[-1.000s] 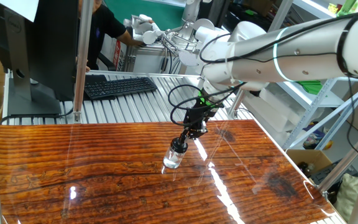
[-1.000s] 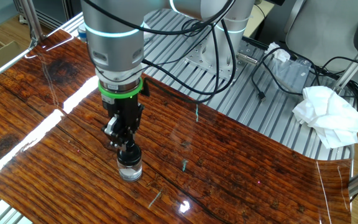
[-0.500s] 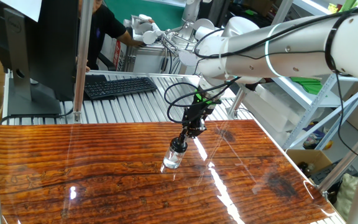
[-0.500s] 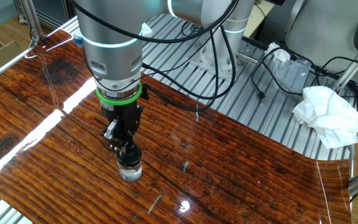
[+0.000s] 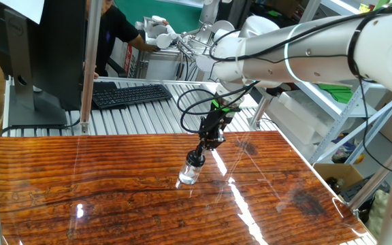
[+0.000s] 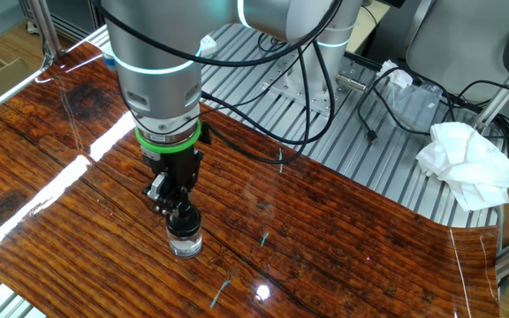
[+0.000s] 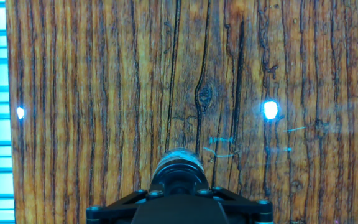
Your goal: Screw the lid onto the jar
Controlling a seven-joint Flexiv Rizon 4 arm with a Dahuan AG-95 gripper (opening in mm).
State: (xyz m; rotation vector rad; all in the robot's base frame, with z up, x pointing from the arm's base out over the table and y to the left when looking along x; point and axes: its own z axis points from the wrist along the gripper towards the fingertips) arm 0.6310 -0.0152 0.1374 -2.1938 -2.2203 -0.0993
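The small clear jar stands upright on the wooden table, also seen in the other fixed view. The dark lid sits on the jar's mouth and shows in the other fixed view. My gripper comes down from above and is shut on the lid; it also shows in the other fixed view. In the hand view the jar and lid show just beyond the black gripper body, whose fingertips are hidden.
The glossy wooden table ends at a grooved metal bench behind, with a keyboard and monitor. A white cloth and cables lie on the metal bench. A person stands at the back.
The arm's upper links and wrist have turned while the gripper stays on the lid; the jar has stayed in place.
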